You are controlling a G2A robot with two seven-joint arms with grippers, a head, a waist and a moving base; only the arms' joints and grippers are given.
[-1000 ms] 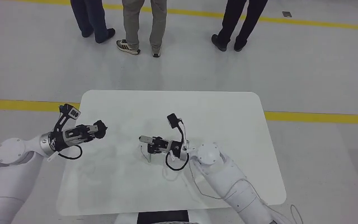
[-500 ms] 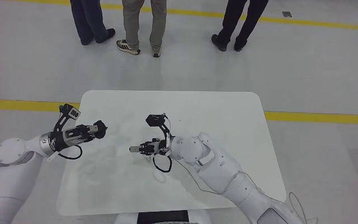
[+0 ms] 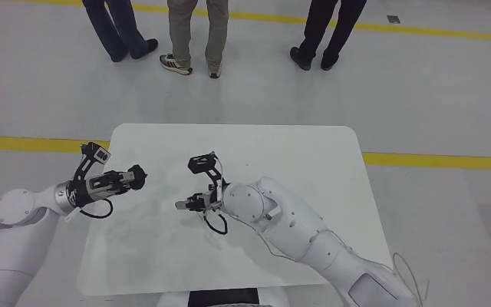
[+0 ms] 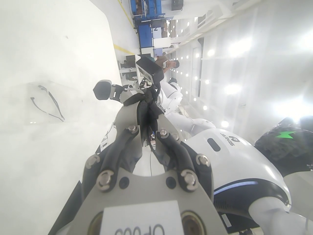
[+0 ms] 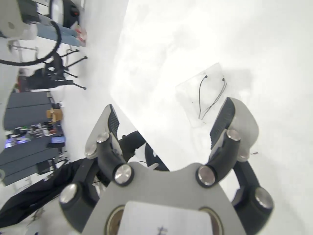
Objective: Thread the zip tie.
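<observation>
Thin black zip ties (image 5: 212, 95) lie inside a flat clear bag (image 5: 195, 86) on the white table. The left wrist view has the same zip ties (image 4: 52, 106) in the bag (image 4: 29, 91). My right gripper (image 5: 168, 117) hangs open a short way above the table, with the bag just beyond its fingertips and nothing between its pads. From above, the right gripper (image 3: 184, 205) is left of the table's middle. My left gripper (image 3: 138, 176) is shut over the table's left side, apart from the bag, and its fingers are closed on a black object that sticks out at their tips.
The white table (image 3: 322, 153) has rounded corners, and its left edge lies under my left arm. My right arm's bulky forearm (image 3: 261, 207) stretches across the table's middle from the near right.
My right arm has swung left across the table, carrying its open gripper closer to the bag. The left arm has kept still.
</observation>
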